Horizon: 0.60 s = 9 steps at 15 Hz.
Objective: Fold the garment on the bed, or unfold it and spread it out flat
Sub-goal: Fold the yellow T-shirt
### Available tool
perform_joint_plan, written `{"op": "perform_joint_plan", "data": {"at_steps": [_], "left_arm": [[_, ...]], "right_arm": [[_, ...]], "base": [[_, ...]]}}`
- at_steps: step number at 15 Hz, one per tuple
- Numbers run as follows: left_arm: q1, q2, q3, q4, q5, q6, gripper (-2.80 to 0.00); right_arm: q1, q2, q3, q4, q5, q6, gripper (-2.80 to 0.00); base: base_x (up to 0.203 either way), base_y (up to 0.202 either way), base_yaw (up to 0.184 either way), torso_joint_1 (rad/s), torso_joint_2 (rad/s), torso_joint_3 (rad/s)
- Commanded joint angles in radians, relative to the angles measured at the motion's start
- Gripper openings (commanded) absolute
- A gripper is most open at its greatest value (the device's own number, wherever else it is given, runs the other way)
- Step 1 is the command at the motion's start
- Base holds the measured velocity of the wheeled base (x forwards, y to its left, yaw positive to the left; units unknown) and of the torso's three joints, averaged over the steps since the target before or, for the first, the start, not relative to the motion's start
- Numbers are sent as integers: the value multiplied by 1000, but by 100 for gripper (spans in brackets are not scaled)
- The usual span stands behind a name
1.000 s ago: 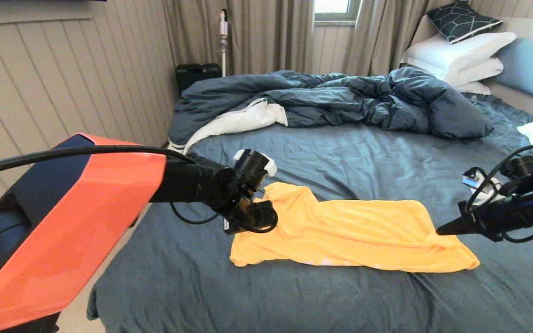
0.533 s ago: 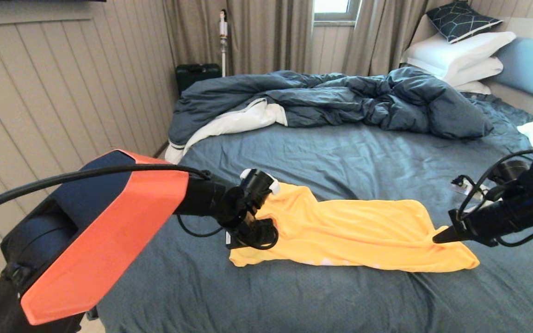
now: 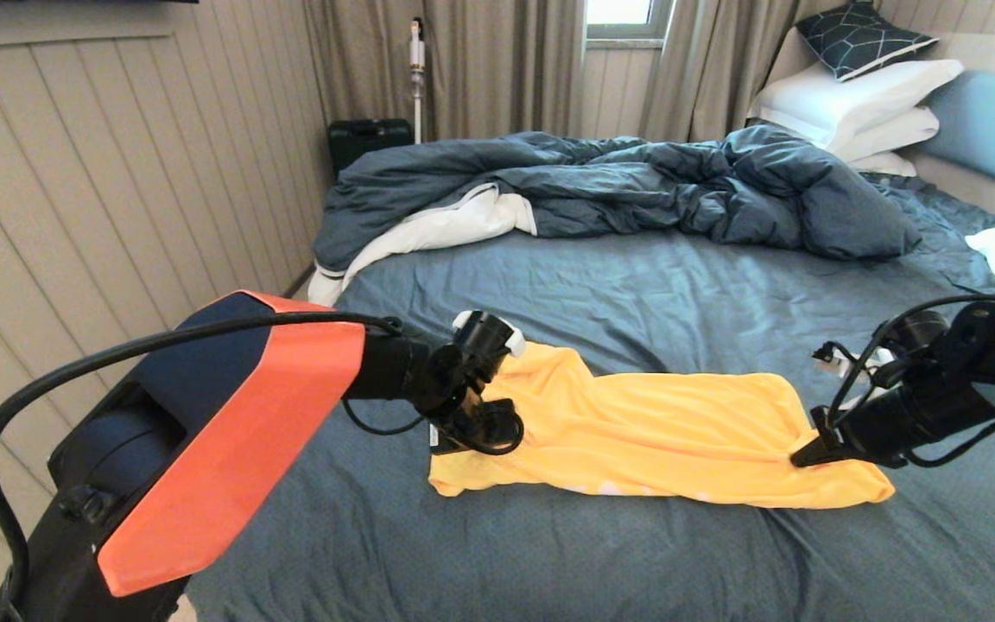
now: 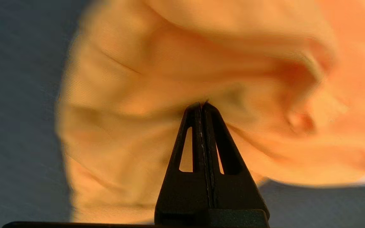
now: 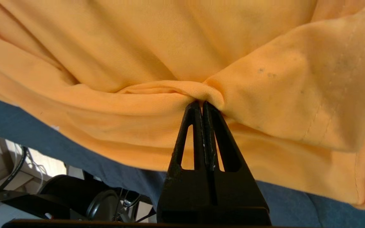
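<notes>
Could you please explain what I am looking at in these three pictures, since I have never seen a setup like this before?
This is a two-armed robot at a bed. The wide picture comes from a camera on its head; the two close-ups come from cameras on its wrists, looking along the black fingers. On the slate-blue sheet lies a rumpled yellow-orange T-shirt; a dark blue duvet is bunched behind. The left gripper is shut, its tip at one end of the shirt. The right gripper is shut, its tip against a pinched fold at the other end.
</notes>
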Motion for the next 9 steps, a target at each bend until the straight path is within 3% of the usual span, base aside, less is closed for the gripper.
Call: {"op": "perform_joint_plan", "data": {"at_steps": [1,9], "left_arm": [[4,8,1,5,1,-6,-280],[9,5,19,7,0,-13,-280]], "right_arm": [[10,20,-15,-1,-1,-1,-280],[12,136,-197,0,-49,58,-280]], "base": [[0,0,0,0,0,0],[0,0,0,0,0,0]]}}
